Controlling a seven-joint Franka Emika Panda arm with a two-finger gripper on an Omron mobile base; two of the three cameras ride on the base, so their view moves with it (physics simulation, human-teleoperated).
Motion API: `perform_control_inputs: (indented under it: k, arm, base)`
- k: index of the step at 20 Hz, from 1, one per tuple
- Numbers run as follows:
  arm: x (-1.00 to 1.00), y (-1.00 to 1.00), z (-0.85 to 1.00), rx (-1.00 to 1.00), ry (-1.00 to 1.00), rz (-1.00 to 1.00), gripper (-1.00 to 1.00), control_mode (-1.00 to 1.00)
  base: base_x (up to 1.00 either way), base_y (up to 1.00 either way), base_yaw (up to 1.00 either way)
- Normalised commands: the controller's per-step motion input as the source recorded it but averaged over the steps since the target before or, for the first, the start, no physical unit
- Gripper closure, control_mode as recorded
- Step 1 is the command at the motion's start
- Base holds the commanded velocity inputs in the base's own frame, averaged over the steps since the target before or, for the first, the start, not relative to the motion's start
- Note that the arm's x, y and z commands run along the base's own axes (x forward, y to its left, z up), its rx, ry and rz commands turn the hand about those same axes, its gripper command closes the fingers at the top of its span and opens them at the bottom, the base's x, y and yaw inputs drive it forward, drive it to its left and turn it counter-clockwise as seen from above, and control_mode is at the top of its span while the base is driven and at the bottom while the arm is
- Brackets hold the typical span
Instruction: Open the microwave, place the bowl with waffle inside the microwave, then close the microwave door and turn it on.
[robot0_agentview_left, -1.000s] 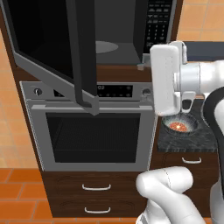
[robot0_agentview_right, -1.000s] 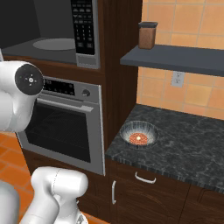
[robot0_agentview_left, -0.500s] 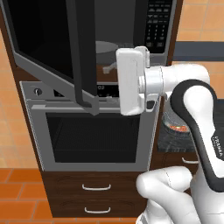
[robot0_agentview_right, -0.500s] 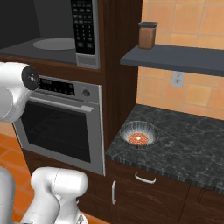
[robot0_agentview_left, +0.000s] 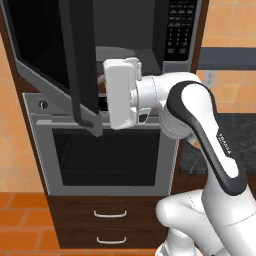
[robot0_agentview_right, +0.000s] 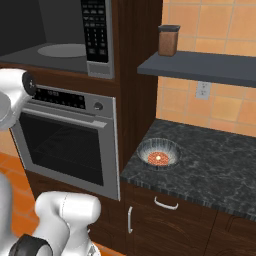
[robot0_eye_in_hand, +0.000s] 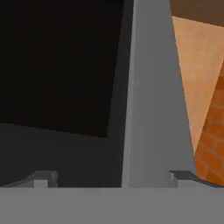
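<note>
The microwave (robot0_agentview_left: 150, 30) stands open, its grey turntable (robot0_agentview_right: 62, 50) bare and its keypad (robot0_agentview_right: 95, 30) on the right. The microwave door (robot0_agentview_left: 40, 45) is swung out to the left, with its dark handle bar (robot0_agentview_left: 82, 75) facing me. My arm (robot0_agentview_left: 195, 110) reaches left, and the white hand sits right beside that handle. In the hand view my gripper (robot0_eye_in_hand: 113, 179) is open, with the door's grey frame (robot0_eye_in_hand: 153, 109) and dark window close ahead and nothing between the fingertips. The ribbed bowl (robot0_agentview_right: 159, 151) with the reddish waffle (robot0_agentview_right: 160, 158) rests on the dark counter (robot0_agentview_right: 215, 165), away from the gripper.
A silver oven (robot0_agentview_right: 65, 145) with a horizontal handle sits under the microwave, and drawers (robot0_agentview_left: 107, 215) lie below it. A brown jar (robot0_agentview_right: 168, 40) stands on the grey shelf (robot0_agentview_right: 200, 67) above the counter. A tall wooden panel (robot0_agentview_right: 135, 75) separates the oven column from the counter.
The arm has swung left, from over the counter by the bowl across the oven front to the open door's handle. The bowl has not moved, and the gripper stays open.
</note>
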Motion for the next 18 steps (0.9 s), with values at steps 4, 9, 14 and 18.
perform_control_inputs:
  k: [4,9,14,18]
  arm:
    - [-0.01,0.99,-0.06,-0.09,-0.2,0.13,-1.0,-1.0]
    - [0.02,0.89,0.0,-0.01,-0.13,0.07,-1.0,-1.0]
    - [0.0,-0.06,0.0,0.03,-0.28,-0.03,-1.0,-1.0]
    - [-0.21,-1.0,0.0,0.0,-0.26,-0.26,-1.0,-1.0]
  base:
    - [0.0,0.0,0.0]
    - [0.0,0.0,0.0]
    - [0.0,0.0,0.0]
    - [0.0,0.0,0.0]
